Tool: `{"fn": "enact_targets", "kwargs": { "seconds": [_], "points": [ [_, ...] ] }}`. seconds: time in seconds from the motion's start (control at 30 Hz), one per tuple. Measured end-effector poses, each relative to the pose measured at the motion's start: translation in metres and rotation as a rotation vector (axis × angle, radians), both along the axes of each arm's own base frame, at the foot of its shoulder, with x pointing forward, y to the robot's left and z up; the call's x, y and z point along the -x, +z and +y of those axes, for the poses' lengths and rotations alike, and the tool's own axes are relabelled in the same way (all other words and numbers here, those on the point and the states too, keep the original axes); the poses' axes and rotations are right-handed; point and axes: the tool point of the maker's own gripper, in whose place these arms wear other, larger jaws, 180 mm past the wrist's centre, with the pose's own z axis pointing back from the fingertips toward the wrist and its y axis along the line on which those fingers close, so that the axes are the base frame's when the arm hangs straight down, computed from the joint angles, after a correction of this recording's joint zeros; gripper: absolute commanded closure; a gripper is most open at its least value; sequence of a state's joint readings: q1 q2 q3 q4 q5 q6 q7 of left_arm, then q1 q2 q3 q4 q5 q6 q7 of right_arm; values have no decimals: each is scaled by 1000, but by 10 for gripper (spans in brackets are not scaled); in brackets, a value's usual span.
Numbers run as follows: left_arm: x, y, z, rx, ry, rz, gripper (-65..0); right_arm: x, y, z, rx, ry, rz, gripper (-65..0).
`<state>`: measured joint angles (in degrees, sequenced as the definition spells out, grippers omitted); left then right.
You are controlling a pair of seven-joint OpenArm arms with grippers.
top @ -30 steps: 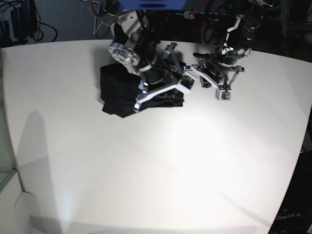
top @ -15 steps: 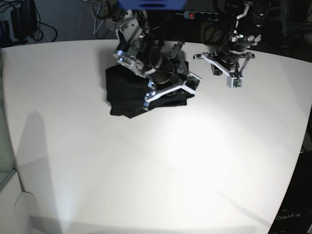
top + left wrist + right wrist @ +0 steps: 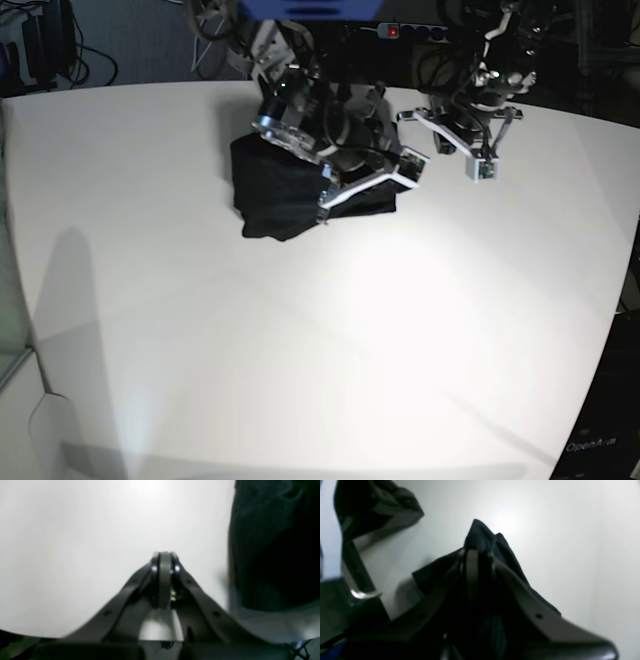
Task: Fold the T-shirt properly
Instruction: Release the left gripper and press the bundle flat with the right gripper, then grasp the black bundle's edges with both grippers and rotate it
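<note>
From my remote seat, the black T-shirt (image 3: 275,190) sits as a compact folded bundle on the far part of the white worktop (image 3: 320,340), shifted slightly sideways from a second ago. My right pincer (image 3: 480,552) is on it, a fold of the dark cloth poking up between its nearly closed jaws, so I read it as gripping the shirt and dragging it sideways. My left pincer (image 3: 165,562) is fully closed on nothing, lifted off the worktop and pulled away beside the bundle. I judge the folding nearly finished, with only final positioning or release left.
</note>
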<state>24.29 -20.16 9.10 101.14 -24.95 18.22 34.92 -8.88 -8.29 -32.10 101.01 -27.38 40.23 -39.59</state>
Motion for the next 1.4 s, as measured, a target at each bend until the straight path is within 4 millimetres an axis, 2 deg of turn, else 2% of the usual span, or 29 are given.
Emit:
{"fn": "enact_targets", "kwargs": {
  "seconds": [0.17, 0.27, 0.47, 0.57, 0.7, 0.83, 0.9, 1.0, 1.13, 1.23, 1.4],
  "points": [
    [0, 0, 0, 0, 0, 0, 0, 1, -3, 0, 4, 2, 7, -266],
    [0, 0, 0, 0, 0, 0, 0, 2, -3, 0, 4, 4, 8, -317],
    [0, -1, 0, -1, 1, 0, 0, -1, -3, -1, 41, 7, 3, -332],
    [0, -1, 1, -2, 1, 0, 0, -5, 8, 10, 27, 44, -33, -331],
    [0, -1, 0, 1, 2, -2, 0, -19, 21, 16, 28, 64, -87, -331],
    [0, -1, 0, 1, 2, -3, 0, -14, 38, 41, -15, 148, -140, -331],
    [0, -1, 0, 1, 1, -2, 0, -16, 42, 43, -33, 154, -152, -330],
    [3, -2, 0, 1, 1, -4, 0, -28, 49, 40, -19, 147, -187, -277],
    [4, -2, 1, -2, 1, -1, 0, -45, 56, 33, -21, 116, -213, -119],
    [3, -1, 1, -2, 1, -12, 0, -62, 52, 8, 6, 44, -209, -6],
    [4, 0, 1, -1, 6, -32, 0, -86, 31, -59, 112, -70, -202, 0]
  ]
}}
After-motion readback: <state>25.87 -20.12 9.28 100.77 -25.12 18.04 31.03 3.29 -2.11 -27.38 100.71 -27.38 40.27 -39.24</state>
